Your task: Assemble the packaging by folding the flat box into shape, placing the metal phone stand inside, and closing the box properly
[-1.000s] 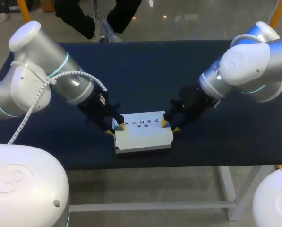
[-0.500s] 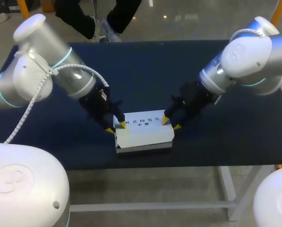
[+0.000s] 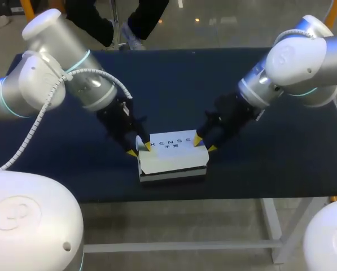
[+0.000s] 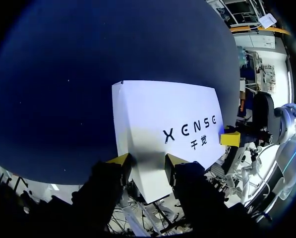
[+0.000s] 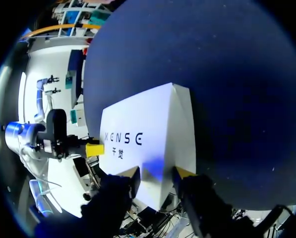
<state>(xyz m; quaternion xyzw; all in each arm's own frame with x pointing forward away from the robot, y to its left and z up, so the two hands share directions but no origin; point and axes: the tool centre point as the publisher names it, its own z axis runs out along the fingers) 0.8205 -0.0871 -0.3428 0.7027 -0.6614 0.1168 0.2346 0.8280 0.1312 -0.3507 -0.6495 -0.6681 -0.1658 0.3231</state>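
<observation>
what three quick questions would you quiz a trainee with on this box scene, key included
1. True or false: the box is a flat, unfolded sheet.
2. Where is the right gripper? A) at the box's right end B) parked far from the box C) at the box's left end
3. In which views can you see the phone stand?

Key:
1. False. It stands folded into shape with its top partly lifted.
2. A. The left gripper is at the opposite end.
3. None. It shows in no view.
</observation>
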